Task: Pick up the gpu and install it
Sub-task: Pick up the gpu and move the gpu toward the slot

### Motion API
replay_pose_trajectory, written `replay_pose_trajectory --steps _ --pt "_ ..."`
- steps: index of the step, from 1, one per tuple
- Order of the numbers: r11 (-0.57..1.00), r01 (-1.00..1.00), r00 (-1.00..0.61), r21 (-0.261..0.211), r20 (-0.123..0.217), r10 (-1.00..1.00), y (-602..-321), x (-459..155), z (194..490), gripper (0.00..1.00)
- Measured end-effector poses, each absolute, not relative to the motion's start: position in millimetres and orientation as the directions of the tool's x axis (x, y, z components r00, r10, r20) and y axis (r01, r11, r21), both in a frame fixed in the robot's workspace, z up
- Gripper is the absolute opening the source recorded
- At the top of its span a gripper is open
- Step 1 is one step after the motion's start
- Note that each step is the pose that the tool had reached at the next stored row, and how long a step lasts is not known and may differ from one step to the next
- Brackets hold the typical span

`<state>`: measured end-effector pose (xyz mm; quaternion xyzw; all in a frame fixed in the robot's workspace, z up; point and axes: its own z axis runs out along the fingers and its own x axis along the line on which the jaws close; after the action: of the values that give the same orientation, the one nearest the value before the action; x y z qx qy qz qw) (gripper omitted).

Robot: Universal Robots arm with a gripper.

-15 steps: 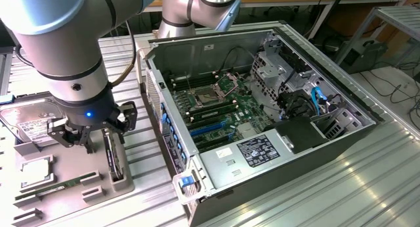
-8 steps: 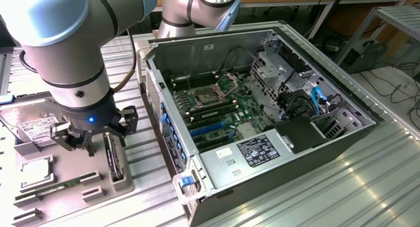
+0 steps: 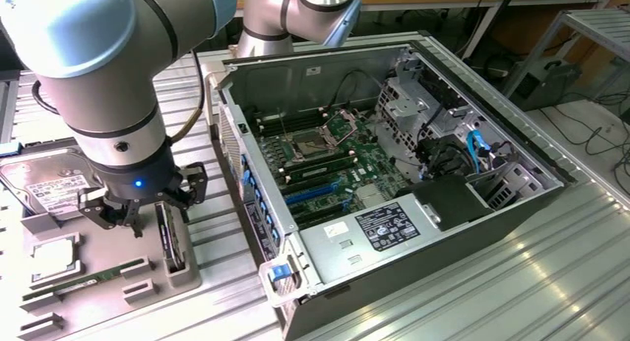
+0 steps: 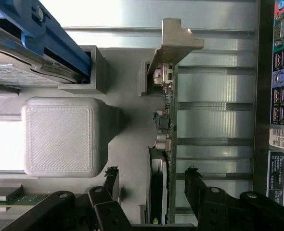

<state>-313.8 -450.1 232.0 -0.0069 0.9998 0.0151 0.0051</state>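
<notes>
Along the edge of the tray [image 3: 94,245] nearest the case [image 3: 423,293], your gripper [image 3: 147,212] [image 4: 152,171] hangs released, one finger each side of the upright gpu [image 3: 173,241] [image 4: 163,130].

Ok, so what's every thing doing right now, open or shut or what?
gripper: open, fingers either side of the gpu, not touching.
gpu: standing on edge in the gray tray.
computer case: open, side panel off.
hard drive: resting in the tray.

Silver-grey arm [image 3: 108,97], black pincer [image 3: 143,217]
</notes>
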Motion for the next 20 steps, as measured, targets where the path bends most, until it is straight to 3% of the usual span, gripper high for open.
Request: replay_pose_trajectory --steps 20 --pt "1.0 -0.007 -1.0 0.03 -0.008 -0.007 -449.9 -313.0 220.1 0.66"
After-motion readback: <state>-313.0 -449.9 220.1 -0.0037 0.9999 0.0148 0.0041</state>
